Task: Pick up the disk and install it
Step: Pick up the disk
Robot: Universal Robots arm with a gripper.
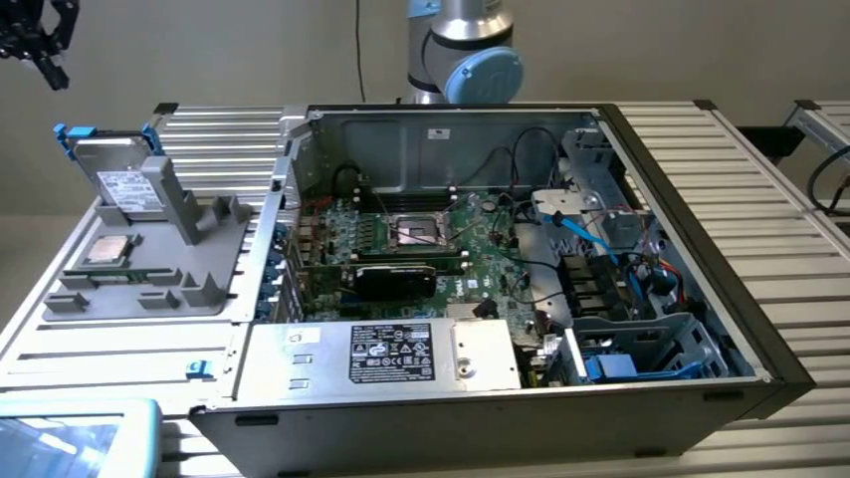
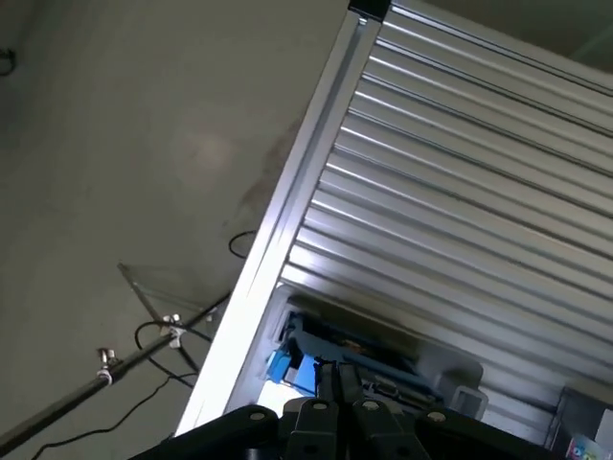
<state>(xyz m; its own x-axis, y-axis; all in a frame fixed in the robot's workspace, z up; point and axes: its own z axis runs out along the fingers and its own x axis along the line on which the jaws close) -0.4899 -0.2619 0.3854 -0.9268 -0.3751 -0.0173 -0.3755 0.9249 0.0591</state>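
Nearest the exterior camera, the large silver box (image 1: 481,355) in the front corner of the open computer case (image 1: 691,204) carries a black label (image 1: 388,354); its white print is too small to read. Beyond it, toward the exterior view's left, a grey fixture (image 1: 146,296) lies on the slatted metal table (image 1: 219,129), with a small square processor chip (image 1: 106,251) resting flat in one pocket. Behind the chip stands the disk (image 1: 130,185), propped on end against an upright of the fixture. Its long axis runs upward with a slight lean, its white label (image 1: 129,189) faces the camera, and its blue bracket (image 1: 76,132) juts out at the top. The label's text cannot be made out either. Farther back and higher, at the exterior view's upper left, the gripper (image 1: 40,45) hangs in the air, well apart from the disk, which lies below it and toward the exterior view's right. From the wrist view, the gripper (image 2: 337,372) looks down on the disk (image 2: 378,353) and its blue bracket (image 2: 287,368) just past the tips. The jaws appear pressed together on nothing. The disk is not yet picked up, and the arm's base (image 1: 465,55) rises behind the case.
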